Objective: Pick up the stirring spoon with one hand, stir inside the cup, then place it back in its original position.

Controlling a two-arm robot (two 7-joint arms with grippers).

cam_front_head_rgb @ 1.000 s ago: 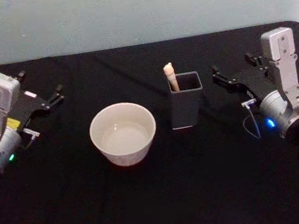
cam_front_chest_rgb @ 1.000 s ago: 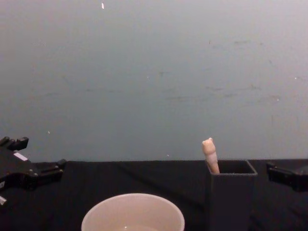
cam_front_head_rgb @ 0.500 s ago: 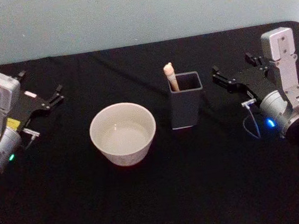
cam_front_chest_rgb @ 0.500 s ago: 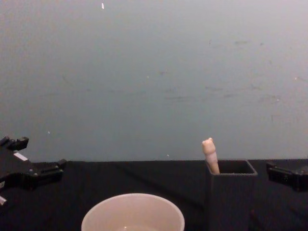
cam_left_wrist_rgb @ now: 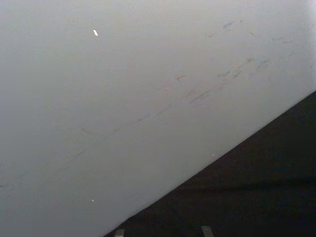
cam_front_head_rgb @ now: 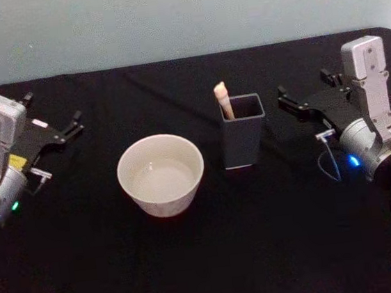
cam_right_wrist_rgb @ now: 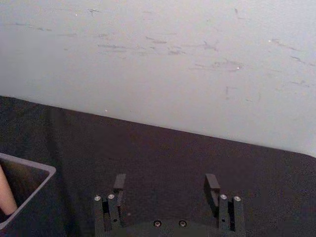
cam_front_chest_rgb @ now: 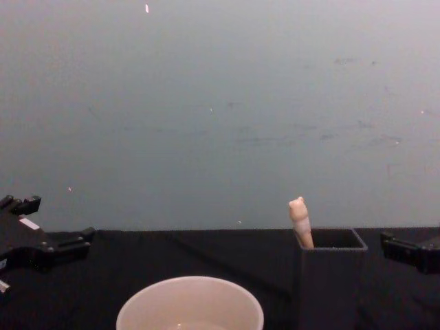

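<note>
Right gripper (cam_front_head_rgb: 295, 105) fingers spread wide, empty, just beside the holder (cam_front_head_rgb: 243, 141). Stirring spoon (cam_front_head_rgb: 223, 101) stands in its left corner; cup (cam_front_head_rgb: 161, 174) further left. My worry: fingers clipping the holder rim, tipping it. Left gripper (cam_front_head_rgb: 60, 135) parked.

No words, numbers or brand marks can be read anywhere. The left pincer (cam_front_head_rgb: 55, 130), at the left of the head view, carries a small white label (cam_front_head_rgb: 39, 124) and a yellow sticker (cam_front_head_rgb: 17, 162) near its wrist. The print on both is too small to make out.
</note>
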